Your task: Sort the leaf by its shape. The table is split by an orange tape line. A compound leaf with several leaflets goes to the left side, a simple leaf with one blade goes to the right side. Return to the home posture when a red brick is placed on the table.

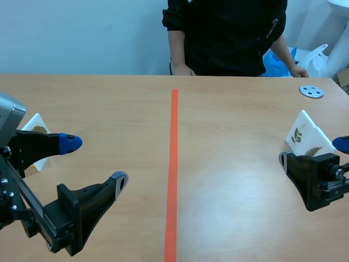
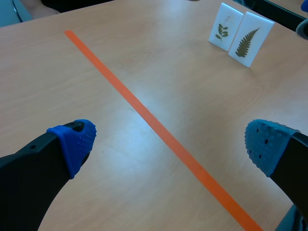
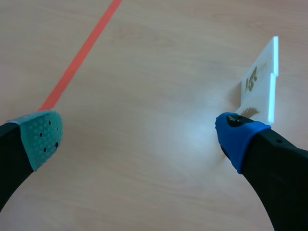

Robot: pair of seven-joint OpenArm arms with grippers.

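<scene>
Scene view: you see the left pincer (image 1: 95,162) spread wide, low on the left of the tape line (image 1: 174,164). A white leaf card (image 1: 36,126) stands behind it. The right pincer (image 1: 312,153) is also wide, and two leaf cards (image 1: 305,134) stand just beyond it, on the right side of the table (image 1: 234,180).

Left wrist view: fingers wide, nothing between. The sprig card (image 2: 225,26) and fern card (image 2: 250,39) stand side by side, well ahead across the line.

Right wrist view: fingers wide. The two leaf cards stand just ahead of the blue fingertip (image 3: 236,134).
</scene>
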